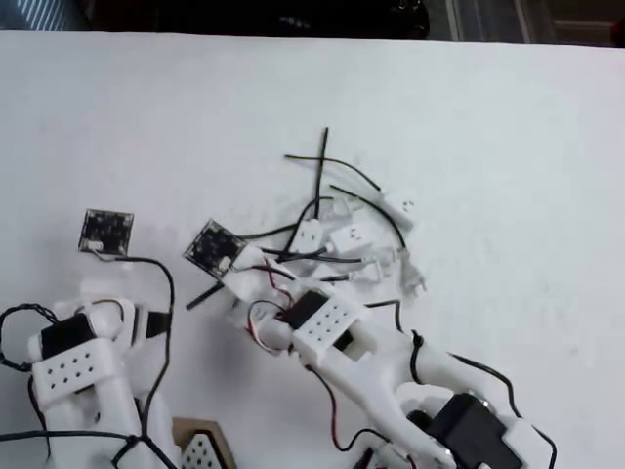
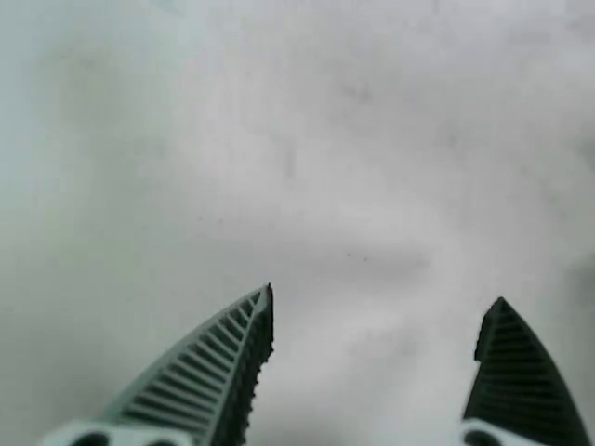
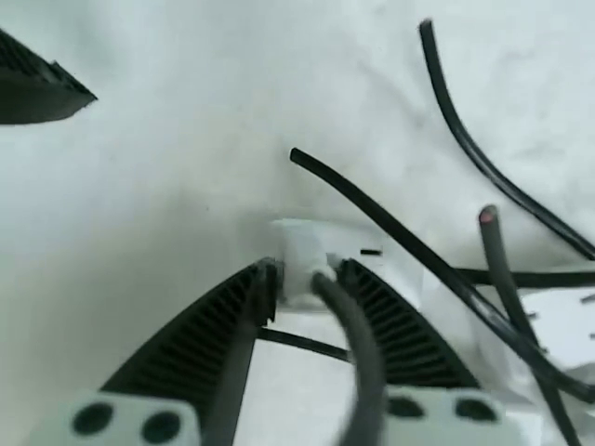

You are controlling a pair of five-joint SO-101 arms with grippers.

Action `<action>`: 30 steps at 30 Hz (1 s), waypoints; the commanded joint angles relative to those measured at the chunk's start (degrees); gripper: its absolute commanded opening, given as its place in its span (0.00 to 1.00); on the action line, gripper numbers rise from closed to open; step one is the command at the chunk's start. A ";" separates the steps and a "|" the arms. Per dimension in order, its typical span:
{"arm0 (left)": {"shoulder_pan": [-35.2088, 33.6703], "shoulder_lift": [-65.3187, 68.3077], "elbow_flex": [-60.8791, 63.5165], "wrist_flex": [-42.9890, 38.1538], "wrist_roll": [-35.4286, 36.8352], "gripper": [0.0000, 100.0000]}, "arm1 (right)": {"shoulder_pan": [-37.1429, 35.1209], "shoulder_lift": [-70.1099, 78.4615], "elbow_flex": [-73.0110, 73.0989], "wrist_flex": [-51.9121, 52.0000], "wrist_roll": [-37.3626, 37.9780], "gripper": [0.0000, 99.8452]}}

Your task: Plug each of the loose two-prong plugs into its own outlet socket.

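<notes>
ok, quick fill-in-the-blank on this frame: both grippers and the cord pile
1. Open or shut: the left gripper, over bare table, is ____.
2. Open or shut: the right gripper is ____ on a white connector.
3. The cords in the pile are ____ in colour.

Missing words: open; shut; black.

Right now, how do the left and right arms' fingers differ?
The left gripper is spread wide and holds nothing; the right gripper is closed on a white plug. The left gripper hangs over bare table; the right gripper sits among black cords. Both have dark ridged fingers.
</notes>
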 commanded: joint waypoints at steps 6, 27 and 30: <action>3.12 -1.45 0.18 -0.88 0.26 0.34 | 0.22 -16.48 -2.55 14.46 -1.58 0.21; 19.30 -1.10 0.26 -2.02 0.00 0.34 | 8.31 -20.88 11.87 -3.91 -11.78 0.02; 24.92 -1.10 0.00 -2.90 0.35 0.34 | 8.31 -17.89 11.87 -3.21 -11.60 0.02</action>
